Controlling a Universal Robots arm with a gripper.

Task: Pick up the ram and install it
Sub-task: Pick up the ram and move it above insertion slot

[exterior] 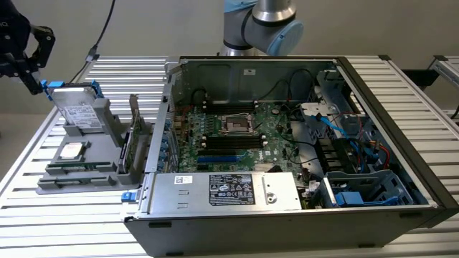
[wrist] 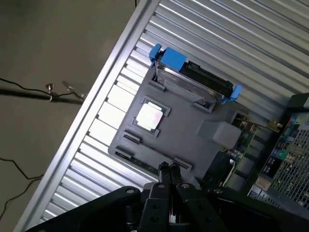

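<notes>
Task was at an early stage: nothing picked up yet, nothing installed. The gripper (wrist: 169,170) had its fingertips pressed together w/ nothing between them, so it held no part. In the exterior view it hung above the far corner of the table (exterior: 64,226), at that view's left, just beside the blue-framed hard drive (exterior: 75,110) that stood in the gray holder (exterior: 107,137).

The ram (exterior: 75,170) lay in a low slot toward the front of that gray holder, apart from the gripper and outside the open PC case (exterior: 287,226). It looked like a long, thin, narrow green strip, lying flat on its edge along the slot; chips on it were too small to make out. A square CPU (exterior: 72,151) sat just behind it in the holder, and a taller green card (exterior: 133,126) stood upright on the holder's side nearest the case.

Inside the case, the long black slots (exterior: 231,142) on the motherboard (exterior: 276,137) seemed to hold no stick, as far as could be judged. So both the pick-up and the install appeared left to do.
</notes>
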